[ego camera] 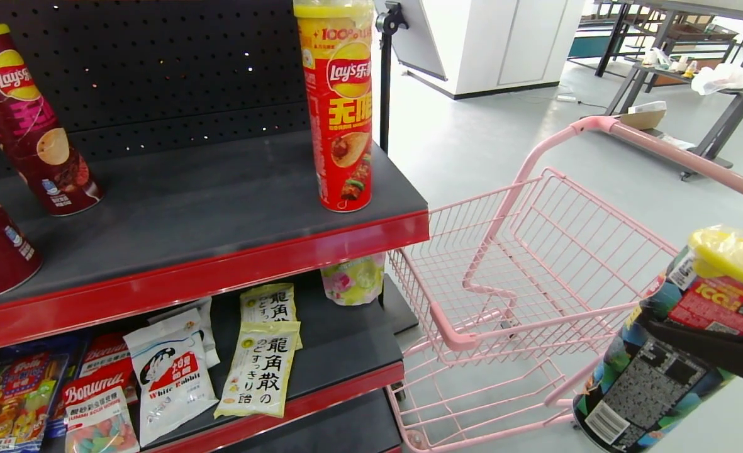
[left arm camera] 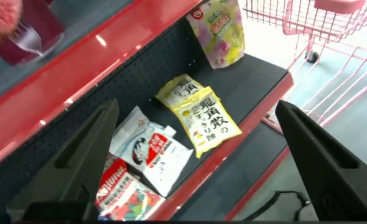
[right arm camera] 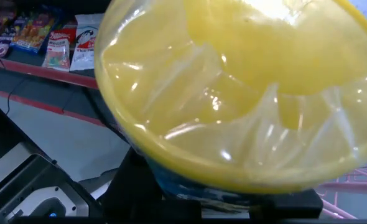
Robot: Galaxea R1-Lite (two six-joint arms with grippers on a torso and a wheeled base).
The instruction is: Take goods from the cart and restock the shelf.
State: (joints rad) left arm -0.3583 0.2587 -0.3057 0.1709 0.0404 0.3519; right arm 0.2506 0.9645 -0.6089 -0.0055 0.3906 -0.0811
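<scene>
Right gripper [ego camera: 714,349]: black, clamped across the upper body of a chip can [ego camera: 642,384]. The can is a tall cylinder with a blue-green printed wrap, tilted, its top leaning away from the shelf. It is held off the floor, just beside the cart on the near side. Its yellow lid [right arm camera: 239,93] is round, under crinkled clear film that catches glare.

Left gripper [left arm camera: 196,107]: two dark, matte, wedge-shaped fingers set wide apart, nothing between them. It faces the lower shelf level.

Cart [ego camera: 448,328]: pink wire mesh basket with a rounded pink tube frame and handle, standing on smooth grey floor right beside the shelf's end.

Shelf [ego camera: 220,267]: flat dark grey boards, each with a glossy red front lip.
- Lower board: two flat cream-yellow candy bags [ego camera: 261,371] overlapping, lying down. Beside them, a white pillow bag [ego camera: 170,377] with red and blue print. Farther back near the end, a soft green-and-pink pouch [ego camera: 353,280] stands up. More colourful glossy packets at the far left.
- Upper board: a red can [ego camera: 341,119] with a yellow lid, upright near the end by the cart. Two dark red cans [ego camera: 31,126] stand at the opposite end, well apart from it.

Behind the upper board: black pegboard [ego camera: 157,63], with regular small holes.
</scene>
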